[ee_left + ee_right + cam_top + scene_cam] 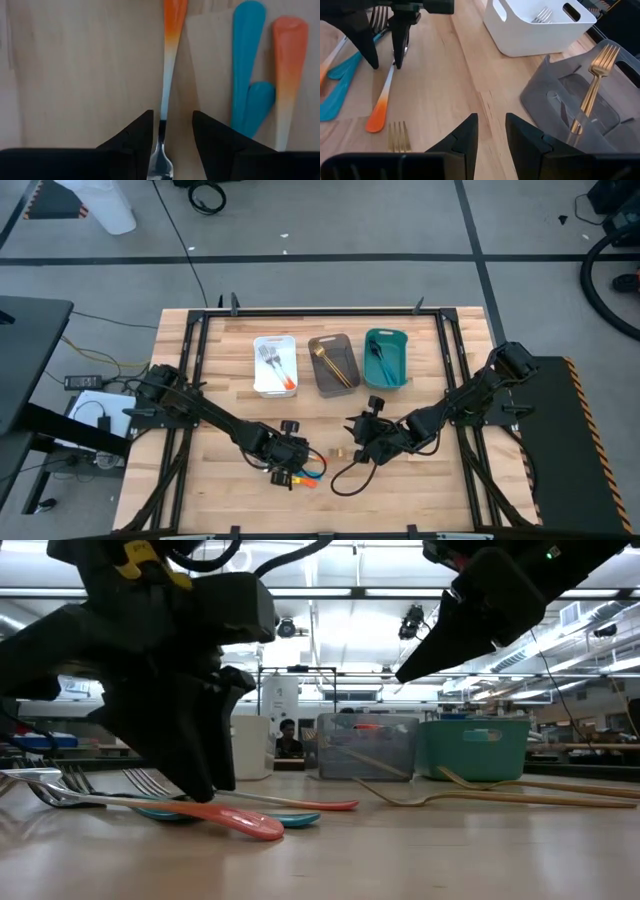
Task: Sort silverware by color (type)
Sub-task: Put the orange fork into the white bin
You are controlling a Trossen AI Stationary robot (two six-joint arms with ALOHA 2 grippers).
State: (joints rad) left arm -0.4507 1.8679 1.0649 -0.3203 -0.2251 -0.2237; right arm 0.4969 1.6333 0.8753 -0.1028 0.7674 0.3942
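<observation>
The left gripper [167,142] is lowered onto the tabletop [220,480], its fingers [132,137] parted astride an orange-handled fork [167,75] lying well in front of the white bin [274,366]. The right gripper [490,132] is held open nearby.

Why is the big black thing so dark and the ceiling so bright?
In the low view the left gripper is backlit by bright ceiling strip lights, so it reads as a silhouette; the orange-handled fork below it stays lit, casting a soft shadow.
</observation>
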